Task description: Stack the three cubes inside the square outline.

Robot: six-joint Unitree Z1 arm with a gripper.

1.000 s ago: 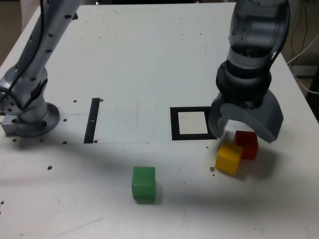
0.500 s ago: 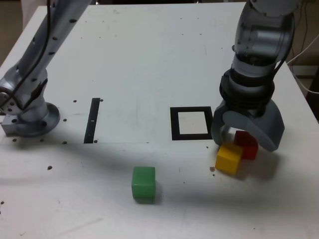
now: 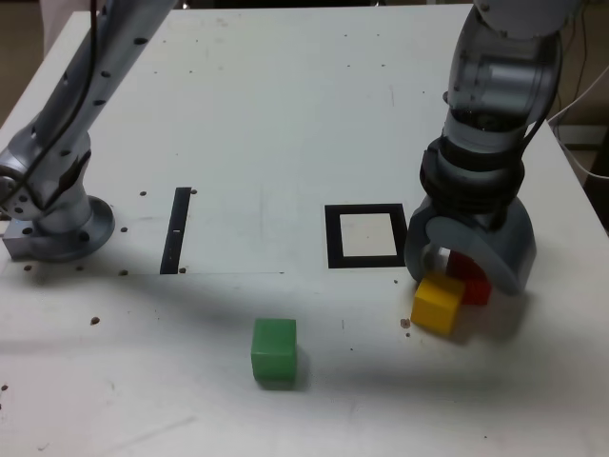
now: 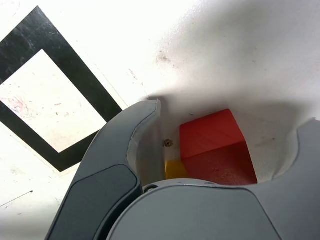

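Evidently the pincer (image 3: 463, 271) was set, jaws apart, around the red cube (image 4: 215, 147), not yet gripped; the touching yellow cube (image 3: 438, 302) could be dragged or knocked askew.

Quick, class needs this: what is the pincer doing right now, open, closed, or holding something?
Pincer: open, jaws on either side of the red cube, not yet gripping it.
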